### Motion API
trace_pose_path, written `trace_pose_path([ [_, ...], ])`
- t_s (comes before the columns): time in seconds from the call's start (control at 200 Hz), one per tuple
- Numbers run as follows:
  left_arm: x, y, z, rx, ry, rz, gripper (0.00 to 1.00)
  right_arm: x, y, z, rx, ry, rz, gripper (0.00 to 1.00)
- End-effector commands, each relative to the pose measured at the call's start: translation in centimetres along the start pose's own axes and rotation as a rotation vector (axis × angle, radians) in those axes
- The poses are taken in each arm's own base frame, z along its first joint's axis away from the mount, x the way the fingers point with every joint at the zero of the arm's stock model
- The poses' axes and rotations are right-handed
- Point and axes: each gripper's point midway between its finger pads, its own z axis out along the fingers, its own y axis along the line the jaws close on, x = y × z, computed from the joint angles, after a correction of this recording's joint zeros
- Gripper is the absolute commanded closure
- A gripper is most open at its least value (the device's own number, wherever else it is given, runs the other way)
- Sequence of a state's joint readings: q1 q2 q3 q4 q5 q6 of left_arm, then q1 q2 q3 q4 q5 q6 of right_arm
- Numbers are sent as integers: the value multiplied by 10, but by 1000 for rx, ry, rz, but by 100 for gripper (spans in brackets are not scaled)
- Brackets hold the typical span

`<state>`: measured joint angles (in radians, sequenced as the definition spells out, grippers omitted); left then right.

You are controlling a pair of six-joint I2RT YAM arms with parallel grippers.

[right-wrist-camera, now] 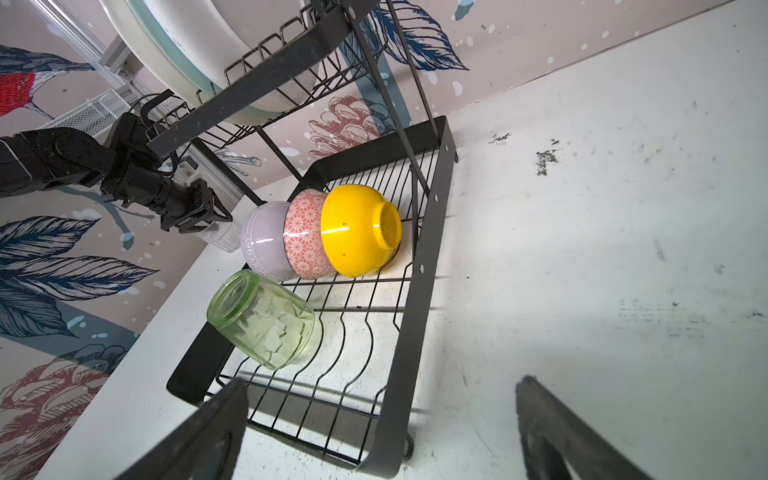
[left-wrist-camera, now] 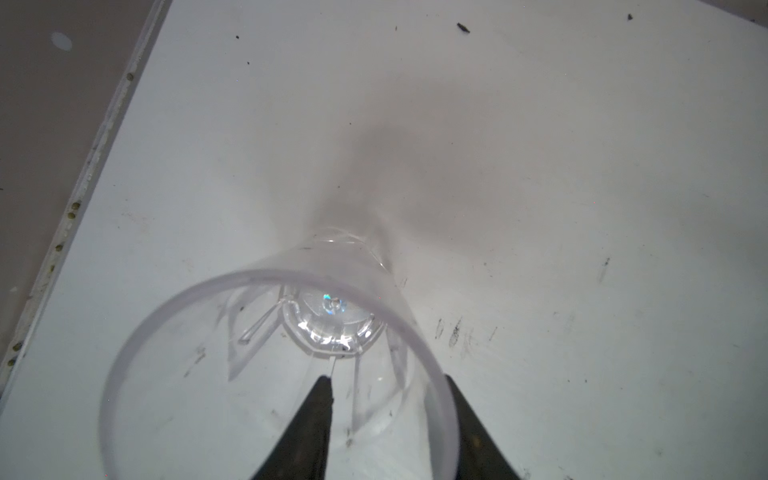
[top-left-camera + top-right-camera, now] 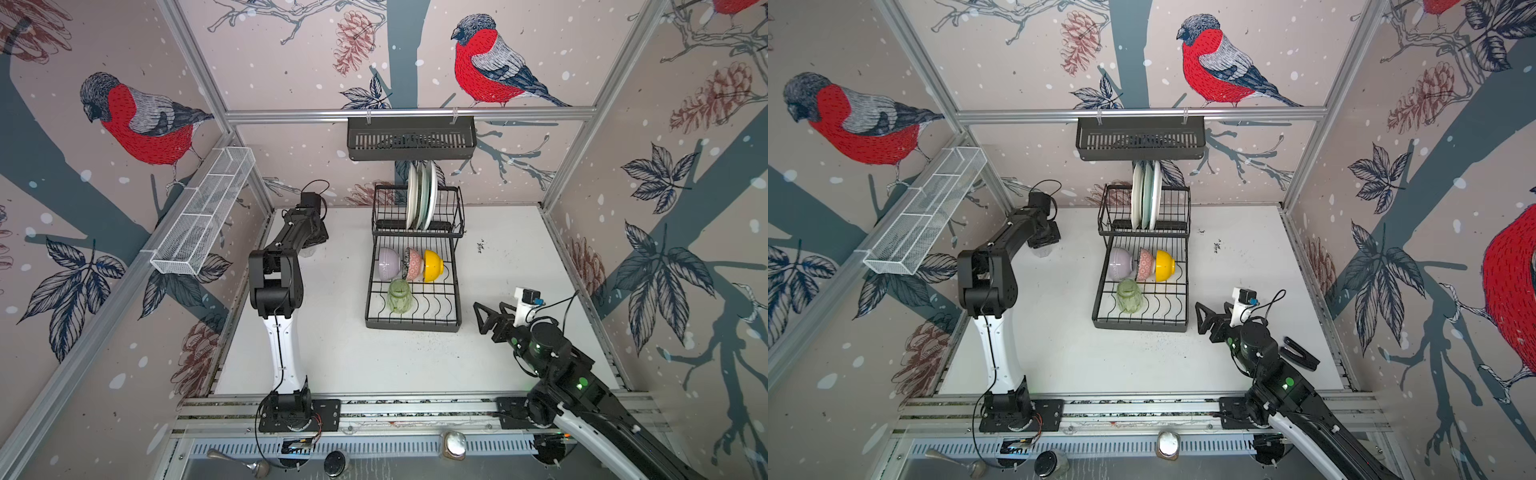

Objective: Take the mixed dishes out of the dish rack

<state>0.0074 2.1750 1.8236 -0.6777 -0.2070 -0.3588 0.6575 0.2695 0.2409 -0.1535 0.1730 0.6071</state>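
**Dish rack** (image 3: 413,257), black wire, two tiers: 1, at the back centre of the tabletop (image 3: 353,353).
- Upper tier: plates (image 3: 422,195), 3, upright on edge, side by side, the middle one mint.
- Lower tier: bowls, 3, on their sides in a touching row: lilac bowl (image 3: 388,262), pink-patterned bowl (image 3: 413,265), yellow bowl (image 3: 432,266).
- Lower tier: green glass (image 3: 399,296), 1, lying tilted on the prongs just in front of the lilac bowl.

**Off the rack:** clear glass (image 2: 328,320), 1, upright on the tabletop, well left of the rack.

**Left end effector** (image 2: 388,378): released, one finger inside the clear glass and one outside, with the glass wall between them.

**Right end effector** (image 3: 478,318): spread wide, empty, near the rack's front right corner.
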Motion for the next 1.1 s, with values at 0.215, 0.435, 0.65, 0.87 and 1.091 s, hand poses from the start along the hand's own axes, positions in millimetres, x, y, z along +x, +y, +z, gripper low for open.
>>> trace_pose_path([
  [0.215, -1, 10, -52, 18, -64, -15, 2, 4, 11, 8, -50, 28, 3, 1],
  [0.435, 21, 1, -109, 86, -145, 8, 2, -1, 27, 11, -112, 38, 13, 1],
  [0.65, 59, -20, -159, 237, -198, 33, 2, 1, 48, 22, -172, 96, 13, 1],
  [0.87, 123, -35, -168, 445, -221, 7, 2, 15, 86, 44, -239, 164, -14, 0],
  [1.091, 147, -25, -189, 546, -331, -55, 3, 29, 132, 73, -232, 222, -97, 0],
])
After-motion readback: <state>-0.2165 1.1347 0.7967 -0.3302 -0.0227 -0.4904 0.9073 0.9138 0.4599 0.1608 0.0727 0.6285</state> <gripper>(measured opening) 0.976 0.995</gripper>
